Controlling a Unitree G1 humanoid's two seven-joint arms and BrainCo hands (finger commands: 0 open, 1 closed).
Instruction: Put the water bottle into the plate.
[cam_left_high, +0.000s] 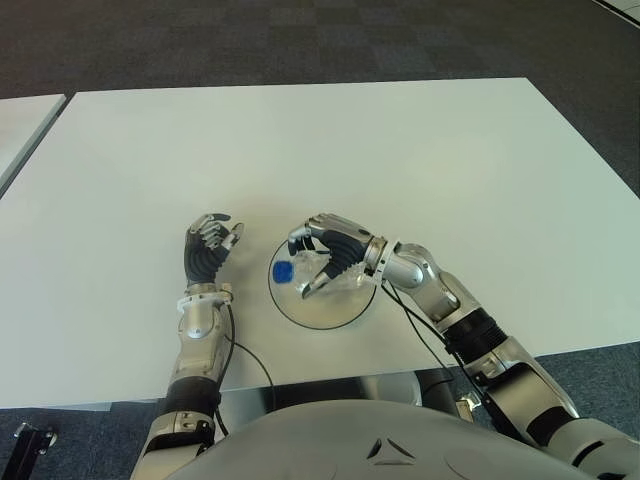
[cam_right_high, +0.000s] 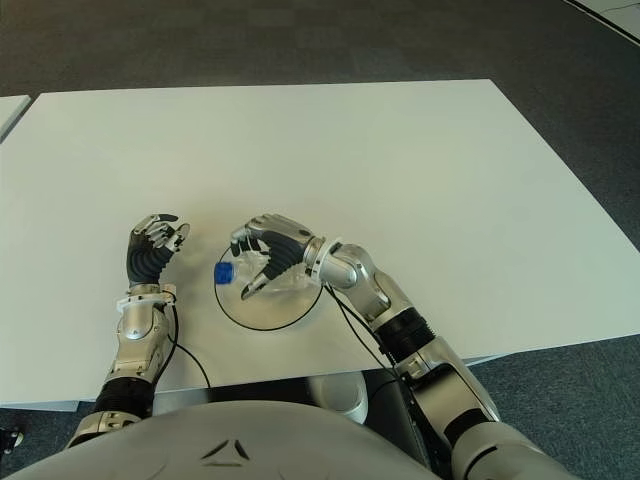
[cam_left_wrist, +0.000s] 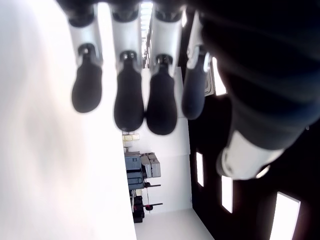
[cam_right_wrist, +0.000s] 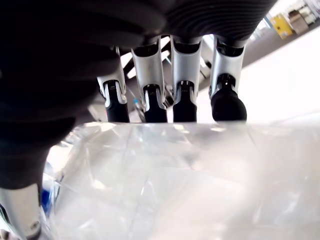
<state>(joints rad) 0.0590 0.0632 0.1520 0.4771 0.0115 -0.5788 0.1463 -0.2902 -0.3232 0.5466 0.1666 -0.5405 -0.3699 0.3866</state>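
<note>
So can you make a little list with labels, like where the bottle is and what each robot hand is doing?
bottle: clear water bottle with a blue cap, lying on its side
bottle place: over the plate
plate: round, clear, dark rim, near the table's front edge
right hand: fingers curled around the bottle
left hand: left of the plate, fingers relaxed, holding nothing
task: bottle at the plate, not yet let go

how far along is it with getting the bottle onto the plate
Nearly done. The water bottle already lies on its side over the plate, blue cap pointing to the robot's left. The right hand is wrapped around it. Left: let go and withdraw. The left hand shows beside the plate, holding nothing.
</note>
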